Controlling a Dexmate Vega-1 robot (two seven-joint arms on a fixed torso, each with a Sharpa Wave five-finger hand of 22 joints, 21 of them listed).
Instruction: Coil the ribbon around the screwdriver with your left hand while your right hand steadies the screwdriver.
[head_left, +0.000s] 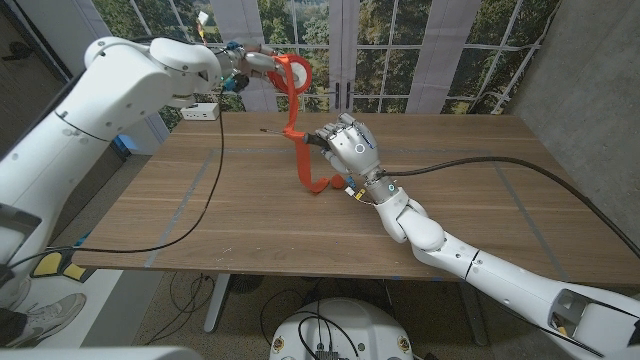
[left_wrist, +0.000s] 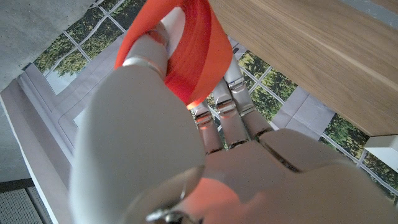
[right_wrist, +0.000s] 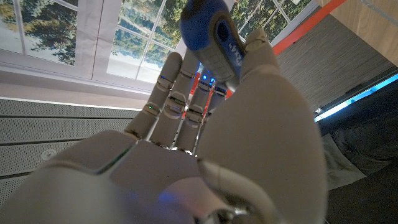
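I'm mid-coil: my left hand (head_left: 243, 62), upper left of frame, fingers pinching the one orange ribbon (head_left: 297, 120) raised above the desk (head_left: 200, 200); my right hand (head_left: 350, 148), centre, fingers closed around the one blue-handled screwdriver (right_wrist: 208, 31). Next I'd judge another pass round the shaft, keeping tension

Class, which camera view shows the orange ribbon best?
The head view: the ribbon runs from the raised left robot hand down past the right robot hand to the table. The left wrist view shows a close loop; the right wrist view, a sliver.
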